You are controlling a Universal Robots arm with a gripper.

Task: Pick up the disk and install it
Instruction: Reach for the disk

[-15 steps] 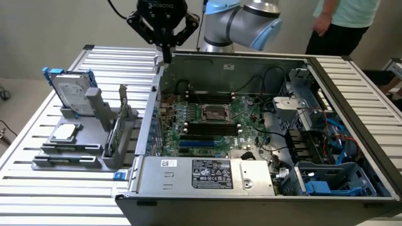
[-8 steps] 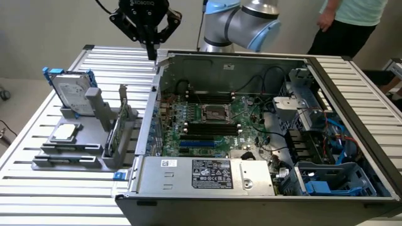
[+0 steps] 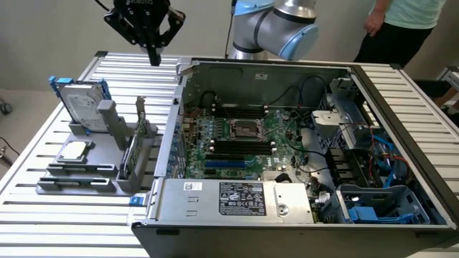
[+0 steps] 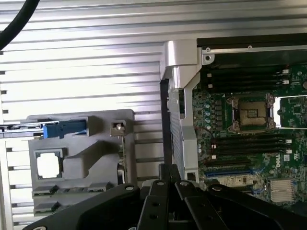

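Observation:
The disk stands upright in a grey holder on the slatted table at the exterior view's left, its white label facing out and a blue carrier around it. In the wrist view the disk shows edge-on, mostly as its blue carrier, above the holder. My gripper hangs high above the table's far side, between the disk and the open computer case, shut with nothing held. The shut gripper points down near the case's corner.
A small square silver chip lies on the holder, and a thin green card stands in it beside the case. The case shows the motherboard and blue drive bays. A person stands at the far right.

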